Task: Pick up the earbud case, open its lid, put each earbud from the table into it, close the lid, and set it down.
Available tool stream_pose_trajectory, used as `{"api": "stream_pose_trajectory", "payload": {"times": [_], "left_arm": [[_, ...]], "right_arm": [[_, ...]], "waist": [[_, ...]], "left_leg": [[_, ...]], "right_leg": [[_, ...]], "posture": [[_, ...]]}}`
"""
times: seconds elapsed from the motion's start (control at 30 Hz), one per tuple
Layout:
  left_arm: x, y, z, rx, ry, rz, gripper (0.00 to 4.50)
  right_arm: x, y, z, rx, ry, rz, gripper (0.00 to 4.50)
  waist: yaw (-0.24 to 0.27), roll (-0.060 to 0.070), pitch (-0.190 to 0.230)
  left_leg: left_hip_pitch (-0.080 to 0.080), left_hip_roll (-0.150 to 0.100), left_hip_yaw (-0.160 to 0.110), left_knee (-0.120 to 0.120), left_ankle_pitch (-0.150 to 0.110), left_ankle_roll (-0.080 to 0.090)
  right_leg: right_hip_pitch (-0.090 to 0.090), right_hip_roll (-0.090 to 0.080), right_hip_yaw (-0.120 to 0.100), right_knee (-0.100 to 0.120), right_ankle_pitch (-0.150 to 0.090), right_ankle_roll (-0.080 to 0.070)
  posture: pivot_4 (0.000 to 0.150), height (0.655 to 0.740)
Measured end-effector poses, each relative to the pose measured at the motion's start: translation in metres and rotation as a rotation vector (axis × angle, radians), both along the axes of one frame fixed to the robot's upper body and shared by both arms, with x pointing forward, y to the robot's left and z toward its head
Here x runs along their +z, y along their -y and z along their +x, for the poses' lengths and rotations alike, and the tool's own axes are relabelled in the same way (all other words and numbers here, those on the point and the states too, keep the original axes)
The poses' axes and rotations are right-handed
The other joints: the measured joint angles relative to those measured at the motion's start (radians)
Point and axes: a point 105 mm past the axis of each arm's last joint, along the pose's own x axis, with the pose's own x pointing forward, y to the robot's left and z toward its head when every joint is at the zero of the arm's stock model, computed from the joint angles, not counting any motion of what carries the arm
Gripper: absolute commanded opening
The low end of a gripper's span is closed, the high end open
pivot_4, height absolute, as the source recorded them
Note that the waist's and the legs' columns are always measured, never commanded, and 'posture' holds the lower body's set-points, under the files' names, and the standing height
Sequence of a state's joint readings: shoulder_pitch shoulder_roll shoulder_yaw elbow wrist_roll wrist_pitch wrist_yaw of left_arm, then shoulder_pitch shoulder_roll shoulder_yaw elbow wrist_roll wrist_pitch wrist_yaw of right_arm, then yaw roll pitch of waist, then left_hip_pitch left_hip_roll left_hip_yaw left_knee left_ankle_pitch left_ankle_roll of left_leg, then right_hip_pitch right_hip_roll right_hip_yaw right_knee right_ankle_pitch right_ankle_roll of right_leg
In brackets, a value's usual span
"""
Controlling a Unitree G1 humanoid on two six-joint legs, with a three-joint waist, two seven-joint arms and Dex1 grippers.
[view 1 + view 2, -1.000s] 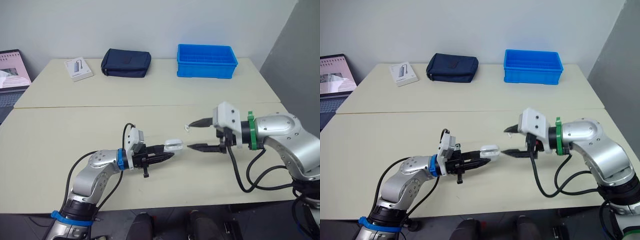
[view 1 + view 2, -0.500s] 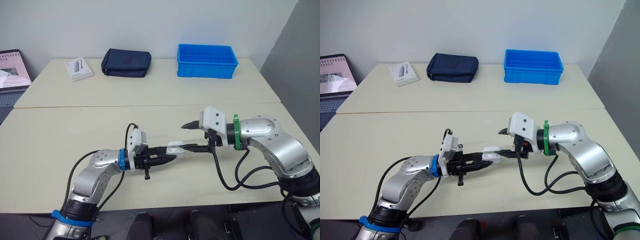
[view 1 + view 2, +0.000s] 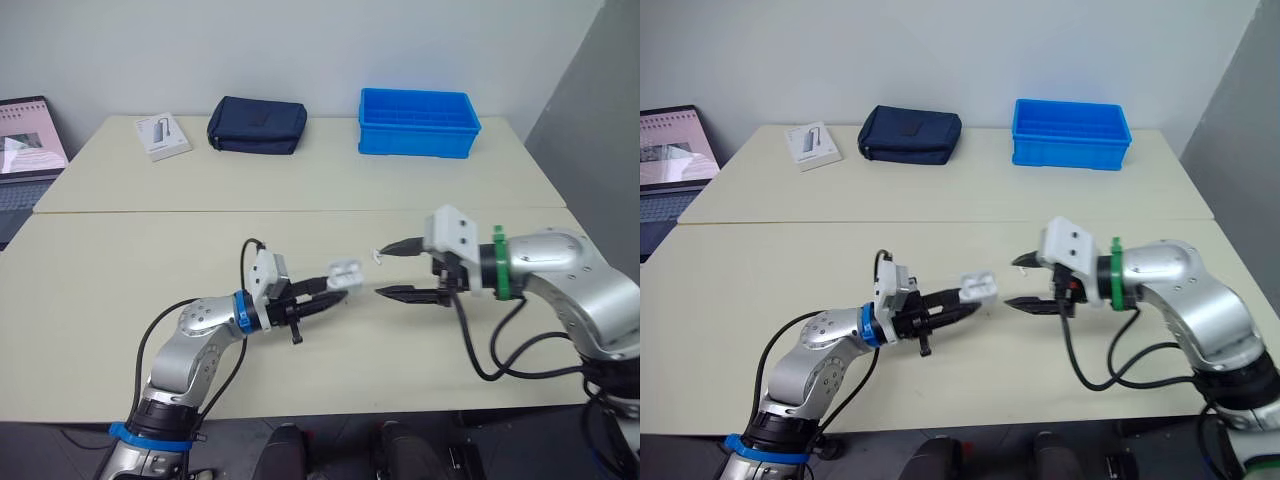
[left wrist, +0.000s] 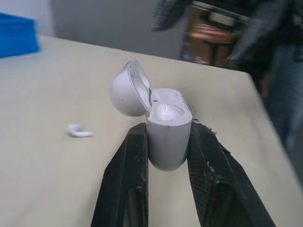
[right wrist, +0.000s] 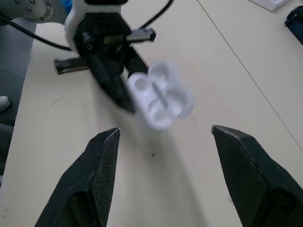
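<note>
My left gripper [image 3: 338, 284] is shut on the white earbud case [image 3: 345, 275], holding it a little above the table with its lid [image 4: 129, 90] swung open. The two wells of the earbud case [image 5: 158, 97] look empty in the right wrist view. My right gripper [image 3: 383, 272] stands open just to the right of the case, apart from it, fingertips pointing at it. One white earbud [image 3: 377, 255] lies on the table beside the right gripper's upper fingertip; the earbud [image 4: 79, 132] also lies beyond the case in the left wrist view.
A blue bin [image 3: 418, 123], a navy pouch [image 3: 256, 125] and a small white box [image 3: 162, 135] sit along the far table. A laptop [image 3: 25, 140] is at the far left. A seam [image 3: 200, 212] runs between the two tables.
The right gripper reached in to the case half a second ago and has drawn back to the right. The case lid now stands open, and the case is tilted up.
</note>
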State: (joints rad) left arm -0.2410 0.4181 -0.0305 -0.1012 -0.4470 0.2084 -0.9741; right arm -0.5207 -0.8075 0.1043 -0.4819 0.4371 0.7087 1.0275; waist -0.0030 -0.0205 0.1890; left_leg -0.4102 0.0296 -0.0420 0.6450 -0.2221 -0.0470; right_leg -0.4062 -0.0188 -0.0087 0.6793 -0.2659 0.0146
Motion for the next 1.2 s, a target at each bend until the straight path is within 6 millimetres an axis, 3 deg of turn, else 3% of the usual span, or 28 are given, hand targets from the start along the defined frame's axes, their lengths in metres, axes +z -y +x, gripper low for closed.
{"api": "stream_pose_trajectory", "payload": {"times": [0.1,0.27,0.37,0.47,0.57,0.73,1.07,1.2], "left_arm": [[0.002,-0.015,0.008,0.139,0.026,-0.047,0.76],[-0.007,-0.041,0.014,0.336,0.028,-0.067,0.76],[-0.002,-0.054,0.017,0.419,0.064,-0.07,0.76],[-0.004,-0.064,0.016,0.483,0.077,-0.066,0.76],[-0.006,-0.068,0.016,0.507,0.075,-0.063,0.76],[-0.01,-0.069,0.014,0.524,0.065,-0.06,0.76],[-0.01,-0.069,0.015,0.538,0.067,-0.066,0.76],[-0.009,-0.068,0.015,0.537,0.068,-0.07,0.76]], "right_arm": [[0.003,0.018,-0.004,-0.059,0.0,0.02,3.2],[-0.002,0.07,-0.005,-0.253,-0.022,-0.018,4.46],[-0.007,0.101,-0.008,-0.37,-0.035,-0.037,4.5],[-0.024,0.137,-0.018,-0.491,-0.072,-0.092,4.5],[-0.039,0.158,-0.03,-0.543,-0.087,-0.137,4.5],[-0.046,0.173,-0.039,-0.581,-0.064,-0.145,4.5],[-0.038,0.175,-0.037,-0.558,-0.007,-0.14,4.5],[-0.023,0.172,-0.029,-0.541,0.036,-0.114,4.5]], "waist": [[0.001,0.0,0.0],[0.004,0.0,0.0],[0.005,0.0,0.0],[0.006,0.0,0.0],[0.006,0.0,0.0],[0.001,0.0,0.0],[0.002,0.0,0.0],[0.001,0.0,0.0]], "left_leg": [[0.0,0.0,0.0,0.0,0.0,0.0],[0.0,0.0,0.001,0.0,0.0,0.0],[0.0,0.0,0.001,0.0,0.0,0.0],[0.0,-0.001,0.001,0.0,0.0,0.0],[0.001,0.0,0.002,0.0,0.0,0.0],[0.002,0.0,0.003,0.0,0.0,0.0],[0.002,-0.001,0.003,0.0,0.0,0.0],[0.002,0.0,0.003,0.0,0.0,0.0]], "right_leg": [[0.0,0.0,0.0,0.0,0.0,0.0],[0.0,-0.001,0.0,0.0,0.0,0.0],[0.001,-0.001,0.0,0.0,0.0,0.0],[0.001,-0.001,0.001,-0.001,0.0,0.0],[0.001,-0.001,0.001,-0.001,0.0,0.0],[0.002,0.0,0.002,0.0,0.0,0.0],[0.002,0.0,0.002,-0.001,0.0,0.0],[0.002,0.0,0.002,-0.001,0.0,0.0]], "posture": [[0.15,0.7218],[0.15,0.7218],[0.15,0.7218],[0.15,0.7218],[0.15,0.7218],[0.15,0.7218],[0.15,0.7218],[0.15,0.7218]]}}
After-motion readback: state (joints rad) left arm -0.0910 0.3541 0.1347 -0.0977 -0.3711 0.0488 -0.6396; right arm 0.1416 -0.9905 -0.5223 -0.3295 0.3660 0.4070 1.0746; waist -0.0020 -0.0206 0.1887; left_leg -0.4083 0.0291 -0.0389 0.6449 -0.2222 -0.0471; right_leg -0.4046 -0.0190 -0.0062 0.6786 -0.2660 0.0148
